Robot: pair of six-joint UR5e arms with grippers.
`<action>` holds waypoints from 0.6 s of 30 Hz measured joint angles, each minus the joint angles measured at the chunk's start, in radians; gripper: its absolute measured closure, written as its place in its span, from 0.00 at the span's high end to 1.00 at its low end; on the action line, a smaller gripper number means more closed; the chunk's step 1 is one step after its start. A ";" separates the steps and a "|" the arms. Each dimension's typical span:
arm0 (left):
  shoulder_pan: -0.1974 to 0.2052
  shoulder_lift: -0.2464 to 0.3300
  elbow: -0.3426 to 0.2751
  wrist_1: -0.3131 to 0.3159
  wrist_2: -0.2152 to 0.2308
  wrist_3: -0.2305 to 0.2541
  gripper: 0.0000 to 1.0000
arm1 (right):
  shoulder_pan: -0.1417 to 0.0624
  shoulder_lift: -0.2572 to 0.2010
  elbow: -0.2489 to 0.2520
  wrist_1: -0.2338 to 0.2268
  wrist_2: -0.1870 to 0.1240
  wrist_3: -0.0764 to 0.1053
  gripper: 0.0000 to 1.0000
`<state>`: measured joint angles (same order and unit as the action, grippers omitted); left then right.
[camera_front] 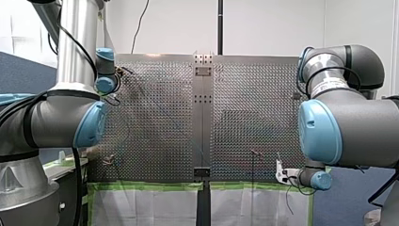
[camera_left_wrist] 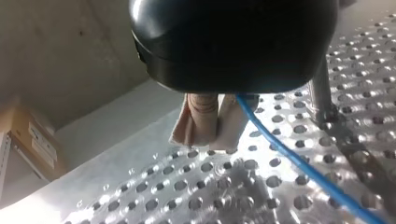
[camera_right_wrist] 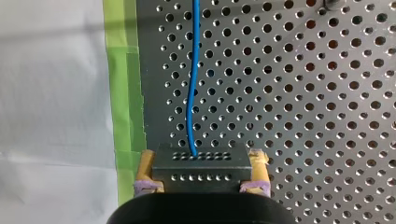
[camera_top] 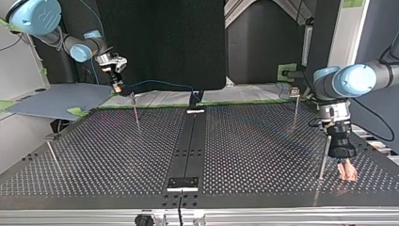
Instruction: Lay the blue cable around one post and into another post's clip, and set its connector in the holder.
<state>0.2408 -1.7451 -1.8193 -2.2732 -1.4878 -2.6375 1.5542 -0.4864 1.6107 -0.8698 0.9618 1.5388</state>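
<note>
My right gripper (camera_right_wrist: 201, 171) has its yellow pads shut on a black connector (camera_right_wrist: 201, 158) with rows of small holes. The blue cable (camera_right_wrist: 192, 84) leaves the connector and runs ahead over the perforated plate. In the top view this gripper (camera_top: 117, 85) hangs at the far left edge, and the cable (camera_top: 160, 84) stretches from it towards the middle. My left gripper (camera_left_wrist: 212, 135) shows beige pads pressed together, low over the plate. The cable (camera_left_wrist: 299, 158) comes out beside them and slants away. A metal post (camera_left_wrist: 322, 93) stands close by. In the top view that gripper (camera_top: 347, 172) is at the near right.
Thin posts stand on the table (camera_top: 263, 141): one beside my left gripper (camera_top: 323, 155), one far right (camera_top: 295, 101), one far left (camera_top: 135, 110), one near left (camera_top: 52, 155). A dark centre strip carries small plates (camera_top: 183, 182). Green tape (camera_right_wrist: 122, 93) marks the table's edge.
</note>
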 joint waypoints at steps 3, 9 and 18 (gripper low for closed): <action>-0.002 -0.001 0.000 0.009 0.005 0.009 0.17 | 0.001 0.000 0.000 0.000 0.000 0.000 0.00; -0.004 -0.005 -0.009 -0.017 0.007 0.049 0.17 | 0.004 0.000 0.000 -0.005 0.000 0.003 0.00; -0.004 -0.006 -0.034 -0.034 0.006 0.080 0.20 | 0.007 0.001 0.000 -0.012 0.000 0.010 0.00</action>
<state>0.2364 -1.7507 -1.8530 -2.3068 -1.4821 -2.5570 1.5607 -0.4857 1.6106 -0.8814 0.9620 1.5489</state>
